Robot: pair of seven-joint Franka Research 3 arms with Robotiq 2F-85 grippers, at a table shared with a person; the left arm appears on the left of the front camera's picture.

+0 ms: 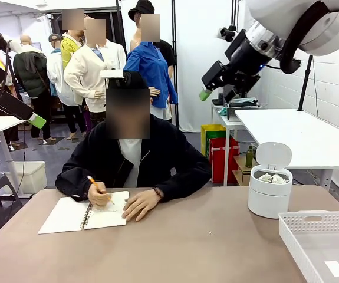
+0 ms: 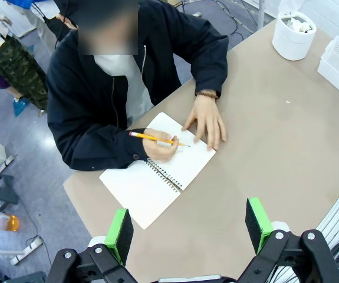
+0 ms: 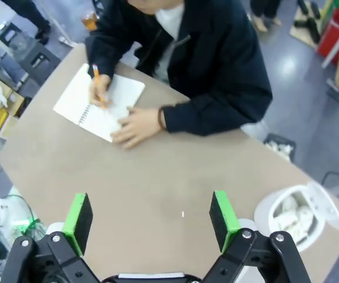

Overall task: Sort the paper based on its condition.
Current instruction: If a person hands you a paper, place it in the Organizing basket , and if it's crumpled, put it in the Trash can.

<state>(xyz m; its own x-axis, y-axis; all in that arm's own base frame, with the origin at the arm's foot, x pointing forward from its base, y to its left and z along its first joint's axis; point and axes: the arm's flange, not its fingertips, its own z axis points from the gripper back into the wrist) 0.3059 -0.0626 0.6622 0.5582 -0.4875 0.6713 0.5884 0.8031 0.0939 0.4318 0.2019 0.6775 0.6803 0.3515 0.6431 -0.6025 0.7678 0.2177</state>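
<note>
**Both grippers open and high above the table**

Green-padded fingers [image 2: 121, 233] of the left gripper [image 2: 190, 230] stand wide apart with nothing between them, hanging high over the brown table [image 2: 275, 130]. Likewise the right gripper [image 3: 150, 217] is spread fully, holding nothing, raised well above the tabletop.

Crumpled paper [image 1: 273, 177] sits inside a small round white bin [image 1: 269, 199] with its flip lid standing open, on the table's right side. The lumps are white, bumpy and heavily creased, packed together just below the rim; from the right wrist view they show as several pale wads [image 3: 291, 211].

Just beside the bin, at the near right corner, is a white perforated basket [image 1: 296, 231] with a small flat white label [image 1: 335, 268] lying in it.

Across the table a person in a dark jacket writes with a yellow pencil [image 2: 155, 139] in an open spiral notebook [image 2: 157, 171], other hand [image 2: 207, 120] resting flat on the page.
</note>
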